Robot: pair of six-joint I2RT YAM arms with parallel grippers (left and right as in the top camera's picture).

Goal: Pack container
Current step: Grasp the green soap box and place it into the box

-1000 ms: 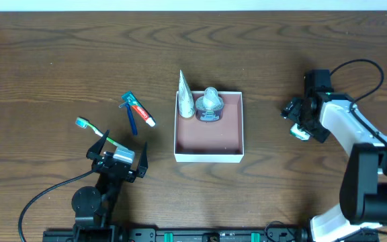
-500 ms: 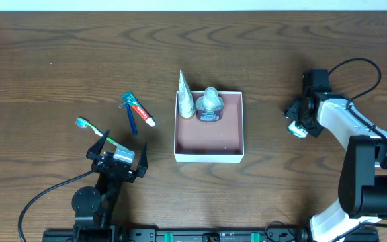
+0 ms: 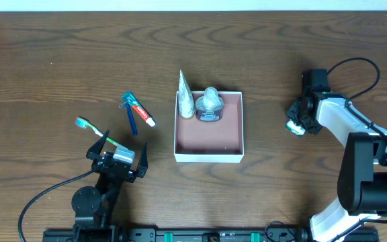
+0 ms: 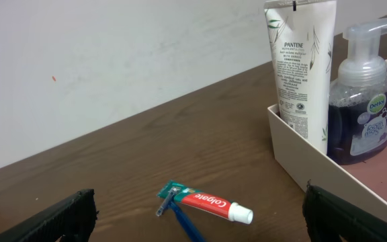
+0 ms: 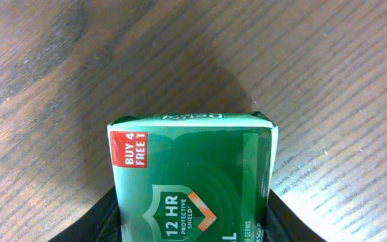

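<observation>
The brown wooden counter (image 3: 59,54) looks the same over the last second, and the container (image 3: 208,158) has not moved. It sits at the centre of the overhead view, with its reddish floor mostly bare. In its upper-left corner a Pantene tube (image 3: 185,97) stands against the wall, with a pump bottle (image 3: 209,104) just beside it.

The only change is at the right of the frame. The right claw (image 3: 294,125) has drifted slightly left and up, towards the container, though it is still well apart from it. It is clamped on a green soap box (image 5: 193,161). In the right wrist view a dark finger presses each side of the carton, which carries a "BUY 4 FREE 1" flash. Bare wood lies beyond it, so I judge this to be the early part of the carry. The open floor in the lower half of the container seems the natural place for it.

The left claw (image 3: 118,158), at lower left, has stayed where it was. Its fingers are spread wide apart with nothing between them.

Still lying loose left of the container are a Colgate toothpaste (image 4: 210,203), a blue razor (image 4: 180,218) touching it, and a toothbrush (image 3: 93,129) nearer the idle claw. With these unpacked, the task is probably about half done.
</observation>
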